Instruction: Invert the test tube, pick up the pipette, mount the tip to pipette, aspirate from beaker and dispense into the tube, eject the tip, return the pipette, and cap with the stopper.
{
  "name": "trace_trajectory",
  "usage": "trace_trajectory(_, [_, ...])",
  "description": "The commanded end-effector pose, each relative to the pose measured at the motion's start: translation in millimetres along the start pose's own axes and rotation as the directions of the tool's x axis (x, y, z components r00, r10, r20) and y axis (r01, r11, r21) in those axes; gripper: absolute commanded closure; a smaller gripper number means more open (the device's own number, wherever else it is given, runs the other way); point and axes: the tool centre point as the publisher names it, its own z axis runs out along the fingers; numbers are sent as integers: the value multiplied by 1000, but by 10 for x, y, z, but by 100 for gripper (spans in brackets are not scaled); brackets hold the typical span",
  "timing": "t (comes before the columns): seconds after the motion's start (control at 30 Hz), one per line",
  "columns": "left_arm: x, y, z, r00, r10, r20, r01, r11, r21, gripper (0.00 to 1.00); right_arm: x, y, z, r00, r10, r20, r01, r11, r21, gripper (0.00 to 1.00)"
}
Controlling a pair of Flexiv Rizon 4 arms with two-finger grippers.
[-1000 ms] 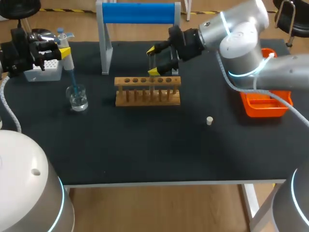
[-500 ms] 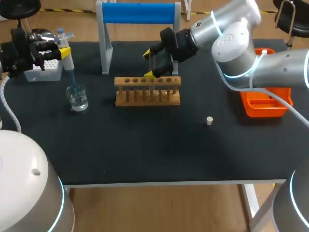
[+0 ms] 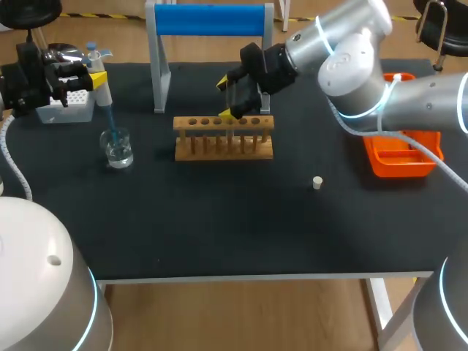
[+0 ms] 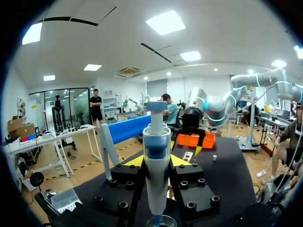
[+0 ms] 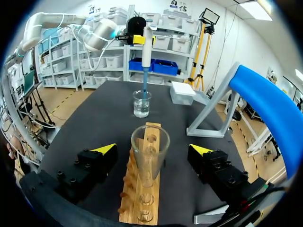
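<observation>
My left gripper [image 3: 97,77] is shut on the white and blue pipette [image 4: 156,156], held upright at the table's far left. The pipette's blue tip [image 3: 110,121] dips into the glass beaker [image 3: 118,148] of clear liquid below it. A clear test tube [image 5: 149,153] stands mouth up in the wooden rack [image 3: 223,139]. My right gripper [image 5: 151,151] is open with a yellow-tipped finger on each side of the tube, not touching it; in the head view the right gripper [image 3: 232,96] hangs over the rack's middle. The small white stopper [image 3: 317,183] lies on the mat right of the rack.
A white tip box [image 3: 64,108] sits behind the beaker at the far left. A blue-topped grey stand [image 3: 210,20] rises behind the rack. An orange tray [image 3: 398,159] lies at the right edge. The black mat's [image 3: 219,219] front half is bare.
My right gripper has shifted a little to the left over the rack, staying open around the tube. The left arm, pipette and beaker have not moved.
</observation>
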Motion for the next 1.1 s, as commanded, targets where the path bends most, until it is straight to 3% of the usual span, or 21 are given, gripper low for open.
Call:
trace_trajectory(0.03, [10,-10,-4,1000,-1,2,1,1000,-1,100,18,-13,-19,1000,3,4,-3,1000,1,0])
trace_trajectory(1.1, [10,-10,-4,1000,-1,2,1,1000,-1,100,42,-22,-28,1000,6,24,-6,1000,5,0])
